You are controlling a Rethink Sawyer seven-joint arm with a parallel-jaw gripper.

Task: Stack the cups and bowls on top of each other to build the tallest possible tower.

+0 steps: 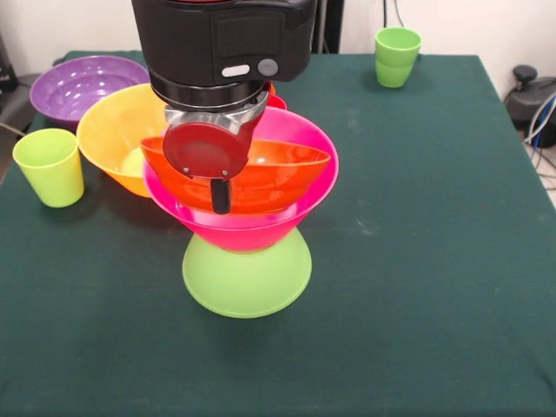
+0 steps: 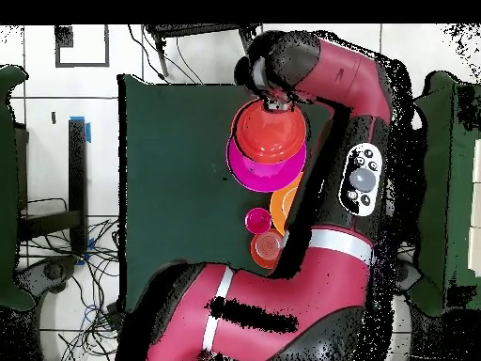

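The tower (image 1: 248,217) stands two bowls high mid-tabletop; the gripper (image 1: 221,195) holds the orange bowl (image 1: 278,169) by its rim; yellow bowl (image 1: 113,130), purple bowl (image 1: 74,85) and cups (image 1: 49,165) remain unstacked.

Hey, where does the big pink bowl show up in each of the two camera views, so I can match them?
Front view: the big pink bowl sits centre-left, on top of the rim-down lime green bowl, partly behind the gripper.
Overhead view: it lies just above centre, mostly covered from above.
Shared landmark: the orange bowl being lowered into it, seen in both views.
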